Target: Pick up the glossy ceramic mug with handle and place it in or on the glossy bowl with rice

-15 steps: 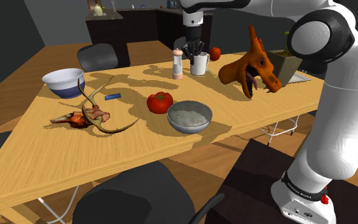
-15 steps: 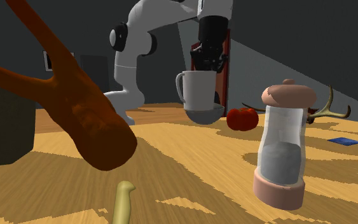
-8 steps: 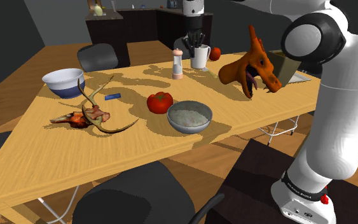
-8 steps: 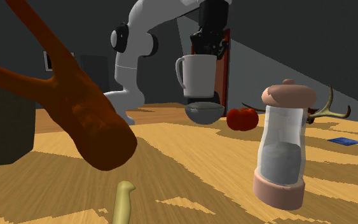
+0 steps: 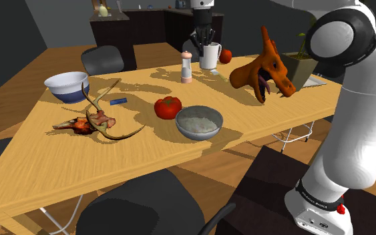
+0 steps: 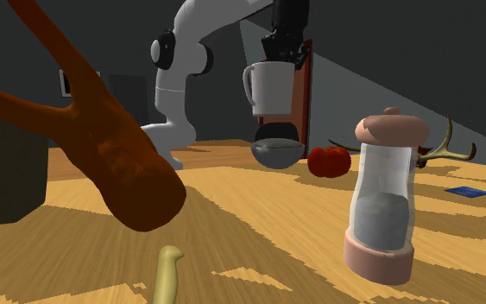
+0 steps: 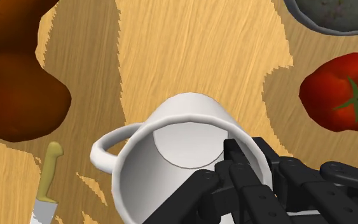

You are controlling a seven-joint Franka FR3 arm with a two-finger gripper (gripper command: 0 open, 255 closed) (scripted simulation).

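A pale wooden counter (image 5: pixel 59 167) with a bold grain stands on a wood floor in a room with dark grey walls. Dark cabinets run along the back, and several dark chairs (image 5: pixel 103 60) are drawn up to the counter.

The gripper (image 5: pixel 205 37) is clamped on the rim of the white mug (image 5: pixel 210 56), with one finger inside the cup and the other outside. It holds the mug upright and clear of the counter. In the shoulder view the mug hangs at 1 o'clock from the grey bowl of rice (image 5: pixel 199 123), well apart from it and just beside the pink-capped shaker (image 5: pixel 187 67). A tomato (image 5: pixel 168 107) lies at 10 o'clock from the bowl, close to it. Farther off at 9 o'clock lie an antlered skull (image 5: pixel 96 120), a small blue card (image 5: pixel 118 101) and a blue-rimmed white bowl (image 5: pixel 66 87).

An orange-brown creature figure (image 5: pixel 263 67) stands at 3 o'clock from the mug. In the second exterior view it is cut off by the edge and looms in front of a dark planter. The wrist view shows the mug's handle on the side away from the fingers (image 7: pixel 234 172), whose tips are hidden against the mug wall. It also shows a yellow-handled knife (image 7: pixel 47 184) with its blade cut off, and a sliver of the rice bowl.

A band of lettering circles the arm's base (image 5: pixel 316 198), too small to read.
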